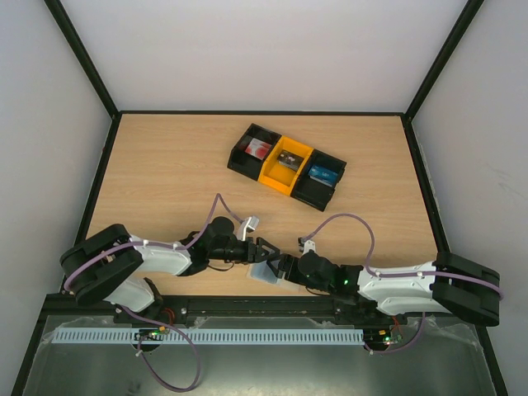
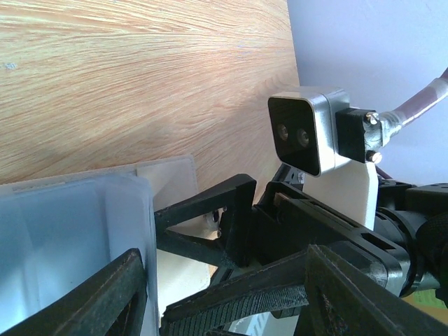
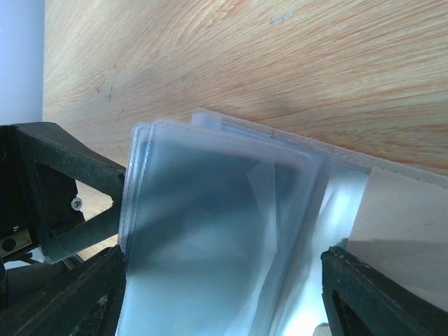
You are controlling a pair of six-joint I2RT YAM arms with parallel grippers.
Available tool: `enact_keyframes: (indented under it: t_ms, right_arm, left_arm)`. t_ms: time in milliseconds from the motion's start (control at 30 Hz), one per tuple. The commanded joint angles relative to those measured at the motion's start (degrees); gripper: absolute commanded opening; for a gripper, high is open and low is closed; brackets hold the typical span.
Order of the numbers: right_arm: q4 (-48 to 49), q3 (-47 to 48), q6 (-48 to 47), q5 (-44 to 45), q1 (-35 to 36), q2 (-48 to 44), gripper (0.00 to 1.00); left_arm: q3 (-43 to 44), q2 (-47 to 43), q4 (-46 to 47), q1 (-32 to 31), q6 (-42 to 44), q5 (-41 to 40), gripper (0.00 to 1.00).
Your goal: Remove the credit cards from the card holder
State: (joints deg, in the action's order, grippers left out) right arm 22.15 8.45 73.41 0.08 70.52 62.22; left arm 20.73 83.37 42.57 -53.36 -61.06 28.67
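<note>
The card holder (image 1: pixel 265 273), a translucent pale grey-blue sleeve, lies on the table near its front edge, under the two grippers. In the right wrist view it (image 3: pixel 210 231) stops short of the right finger, and my right gripper (image 3: pixel 224 287) is open, not gripping it. In the left wrist view the holder (image 2: pixel 70 245) lies against my left finger (image 2: pixel 119 294). My left gripper (image 2: pixel 224 280) is partly open, and one right-gripper finger (image 2: pixel 210 217) lies between its jaws. I cannot make out any card inside the sleeve. A red card (image 1: pixel 260 150) lies in the tray's left compartment.
A three-compartment tray (image 1: pixel 316 196), black, yellow and black, stands at the table's back middle, with a dark item in the yellow bin and a blue one on the right. A pale flat piece (image 3: pixel 406 217) sticks out past the holder. Black frame rails edge the table.
</note>
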Motion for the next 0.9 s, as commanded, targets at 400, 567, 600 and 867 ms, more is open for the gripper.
enact_keyframes:
  t_ms: [400,567,600,867]
  right_arm:
    - [4.8,0.4,1.2,-0.2,0.4,-0.7,0.76]
    - [3.5,0.3,1.5,0.5,0.4,0.5,0.73]
    - [3.6,0.3,1.4,0.4,0.5,0.8,0.72]
    - [2.8,0.3,1.7,1.0,0.4,1.7,0.67]
  left_arm:
    - [0.5,1.3,0.7,-0.7,0.3,1.5,0.63]
    - [0.5,1.4,0.9,-0.6,0.1,1.7,0.63]
    - [0.5,1.4,0.9,-0.6,0.1,1.7,0.63]
    - [0.5,1.2,1.1,-0.6,-0.2,1.9,0.63]
